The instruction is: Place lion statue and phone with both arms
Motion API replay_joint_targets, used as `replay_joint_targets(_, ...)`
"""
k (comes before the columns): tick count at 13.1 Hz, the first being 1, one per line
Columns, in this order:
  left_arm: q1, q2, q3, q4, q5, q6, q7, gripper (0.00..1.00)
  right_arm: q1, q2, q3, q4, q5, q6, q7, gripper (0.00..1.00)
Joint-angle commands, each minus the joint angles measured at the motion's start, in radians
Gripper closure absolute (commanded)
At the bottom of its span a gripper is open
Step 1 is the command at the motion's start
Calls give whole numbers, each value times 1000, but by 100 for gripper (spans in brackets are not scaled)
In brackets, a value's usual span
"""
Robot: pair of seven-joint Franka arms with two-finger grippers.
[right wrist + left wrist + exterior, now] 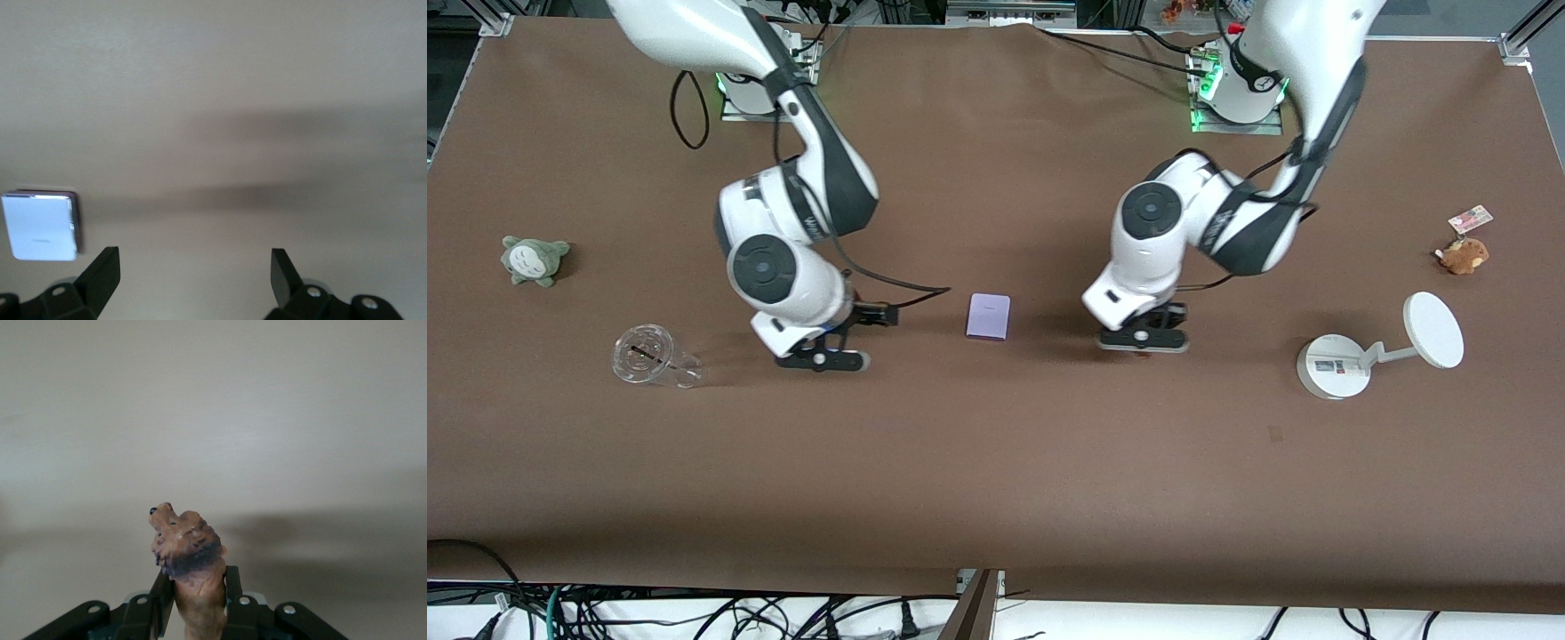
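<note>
My left gripper (pixel 1144 341) is well above the table, toward the left arm's end from the phone. In the left wrist view it (pixel 197 573) is shut on the reddish-brown lion statue (pixel 187 550), whose dark-maned head sticks out past the fingertips. In the front view the hand hides the lion. The pale lavender phone (pixel 988 316) lies flat on the table between the two grippers; it also shows in the right wrist view (pixel 40 225). My right gripper (pixel 823 357) is open and empty, high over the table beside the phone, with bare table between its fingers (pixel 193 257).
A clear plastic cup (pixel 654 357) lies on its side and a grey-green plush (pixel 534 260) sits toward the right arm's end. A white round-based stand (pixel 1369 351) and a tan-orange plush (pixel 1463 255) with a card tag are toward the left arm's end.
</note>
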Motion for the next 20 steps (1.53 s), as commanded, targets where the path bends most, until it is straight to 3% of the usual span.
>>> replay_joint_targets(1, 122, -22, -11, -19, 17, -81, 120, 88, 76, 55, -7, 22, 16, 68, 117, 0)
replay_joint_targets(7, 408, -23, -12, -54, -130, -61, 610, 83, 217, 137, -7, 23, 27, 205, 264, 0)
replay_joint_targets(12, 457, 3, -12, -192, -126, 230, 639, 83, 289, 187, -7, 25, 24, 294, 315, 0)
replay_joint_targets(20, 467, 62, -11, -186, -114, 310, 642, 81, 331, 275, -8, 78, 12, 335, 309, 0)
